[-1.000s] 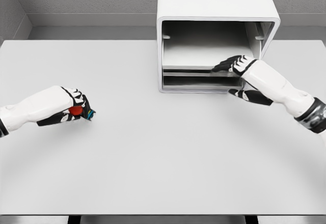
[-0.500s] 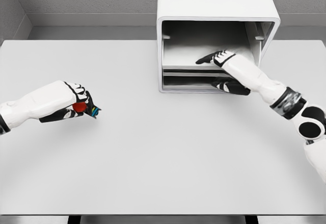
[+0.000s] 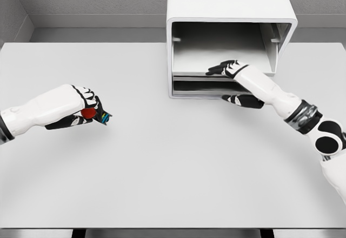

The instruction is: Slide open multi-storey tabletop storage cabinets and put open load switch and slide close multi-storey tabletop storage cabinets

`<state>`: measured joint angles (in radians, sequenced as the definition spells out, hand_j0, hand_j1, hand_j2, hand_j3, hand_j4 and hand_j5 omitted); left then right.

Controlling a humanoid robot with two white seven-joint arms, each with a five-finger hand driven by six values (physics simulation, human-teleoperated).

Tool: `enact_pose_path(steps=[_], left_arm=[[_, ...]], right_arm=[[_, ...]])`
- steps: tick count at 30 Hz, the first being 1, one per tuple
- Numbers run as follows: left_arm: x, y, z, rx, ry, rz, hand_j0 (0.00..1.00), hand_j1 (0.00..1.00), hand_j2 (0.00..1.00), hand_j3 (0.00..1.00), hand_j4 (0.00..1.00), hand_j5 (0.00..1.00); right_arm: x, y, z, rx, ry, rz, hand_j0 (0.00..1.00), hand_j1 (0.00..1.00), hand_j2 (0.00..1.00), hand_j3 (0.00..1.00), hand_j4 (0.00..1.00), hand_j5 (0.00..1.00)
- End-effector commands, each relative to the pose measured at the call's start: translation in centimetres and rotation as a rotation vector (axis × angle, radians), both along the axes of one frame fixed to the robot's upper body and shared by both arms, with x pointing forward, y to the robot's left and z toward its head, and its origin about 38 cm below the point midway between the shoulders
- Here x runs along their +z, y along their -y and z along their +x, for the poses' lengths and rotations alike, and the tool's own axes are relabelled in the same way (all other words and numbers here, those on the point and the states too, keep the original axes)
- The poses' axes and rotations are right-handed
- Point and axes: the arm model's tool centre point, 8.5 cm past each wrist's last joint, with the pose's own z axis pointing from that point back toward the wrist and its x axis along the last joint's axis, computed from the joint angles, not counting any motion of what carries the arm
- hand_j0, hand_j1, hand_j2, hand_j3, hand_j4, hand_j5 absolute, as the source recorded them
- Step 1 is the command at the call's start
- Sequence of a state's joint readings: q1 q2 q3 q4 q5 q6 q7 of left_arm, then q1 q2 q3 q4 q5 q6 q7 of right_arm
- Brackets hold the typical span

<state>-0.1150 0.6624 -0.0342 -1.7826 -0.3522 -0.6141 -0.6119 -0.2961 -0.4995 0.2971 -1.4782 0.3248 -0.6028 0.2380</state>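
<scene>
1. Since half a second ago the right robot hand (image 3: 233,81) has drawn back a little from the cabinet's middle shelf toward its front edge, and the left robot hand (image 3: 81,108) has crept slightly rightward over the desk (image 3: 173,167)
2. Nearest the camera, the desk is a plain white slab reaching the bottom edge of the view
3. On the left, the left arm comes in low from the picture's edge; its robot hand is curled tight, pinching the load switch (image 3: 93,114), a small part with a red body and a blue-green tip poking out to the right of the fingers
4. That switch sits just above the desk, well apart from the cabinet
5. On the right, the right arm stretches diagonally up to the storage cabinet (image 3: 230,11); its fingers (image 3: 219,68) lie spread on the front edge of the shelf (image 3: 216,54) while the thumb (image 3: 243,100) sits below, beside the lower slot, so the robot hand straddles that edge
6. Farthest back, the white cabinet stands at the desk's rear with its front open, showing a dark interior above the shelf and a narrow slot beneath it
</scene>
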Motion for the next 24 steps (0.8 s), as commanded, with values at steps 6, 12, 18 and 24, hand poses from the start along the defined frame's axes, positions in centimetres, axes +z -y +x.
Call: enact_pose_path(steps=[6,12,18,24], left_arm=[[0.4,0.3,-0.2,-0.01,0.01,-0.007,0.39,0.39,0.39,0.39,0.39,0.39],[0.5,1.0,0.0,-0.014,0.021,-0.033,0.39,0.39,0.39,0.39,0.39,0.39],[0.6,1.1,0.1,-0.017,0.025,-0.037,0.39,0.39,0.39,0.39,0.39,0.39],[1.0,2.2,0.5,-0.029,0.046,-0.075,0.39,0.39,0.39,0.39,0.39,0.39]], right_arm=[[0.3,0.6,-1.2,0.019,0.029,-0.078,0.8,0.8,0.8,0.8,0.8,0.8],[0.8,1.4,-2.7,0.009,0.047,-0.073,0.8,0.8,0.8,0.8,0.8,0.8],[1.6,2.6,-4.3,0.001,0.07,-0.089,0.8,0.8,0.8,0.8,0.8,0.8],[4.4,4.1,-5.4,-0.02,0.128,-0.048,0.8,0.8,0.8,0.8,0.8,0.8]])
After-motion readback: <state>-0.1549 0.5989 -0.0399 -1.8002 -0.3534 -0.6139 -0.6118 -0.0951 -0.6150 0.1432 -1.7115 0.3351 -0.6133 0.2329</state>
